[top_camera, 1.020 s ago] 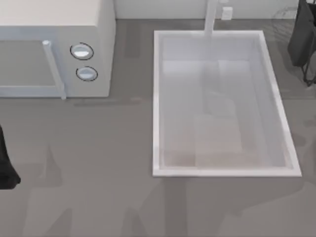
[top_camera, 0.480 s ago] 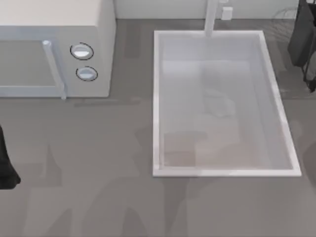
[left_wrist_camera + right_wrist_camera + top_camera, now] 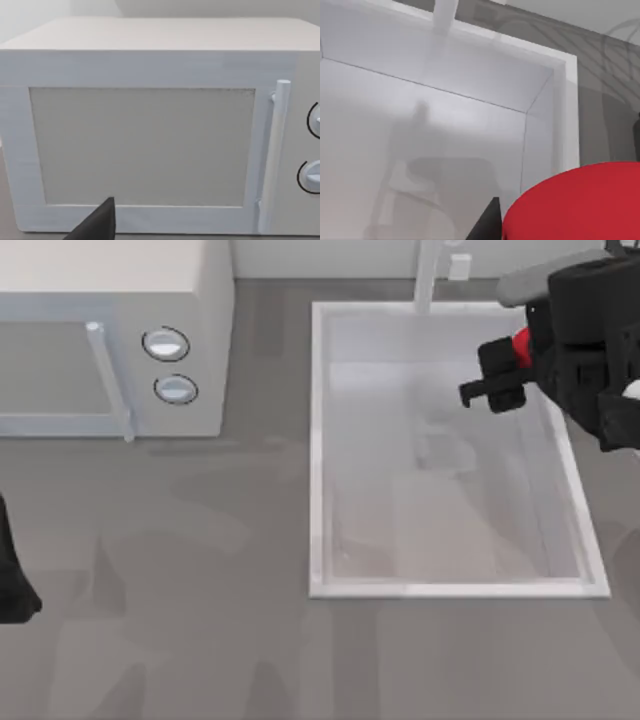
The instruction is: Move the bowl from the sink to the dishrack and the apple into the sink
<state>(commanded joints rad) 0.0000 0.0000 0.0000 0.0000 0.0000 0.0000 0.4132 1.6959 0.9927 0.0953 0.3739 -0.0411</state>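
Since half a second ago, right tool [image 3: 490,380] has come in over the sink's [image 3: 320,440] far right corner, clamped on the apple [image 3: 520,345], red showing between the fingers. Apple hangs above the basin, near the faucet [image 3: 428,275]. Left arm [image 3: 12,570] parked at bench's left edge, facing the microwave [image 3: 150,130]; its tool state unclear.

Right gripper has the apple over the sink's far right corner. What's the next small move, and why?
Probably carry it further left over the basin, then release. In the top view the right gripper holds the red apple above the sink, just inside its right rim. The right wrist view shows the apple over the sink's right wall, with bare basin floor to its left. The left arm sits parked at the table's left edge.
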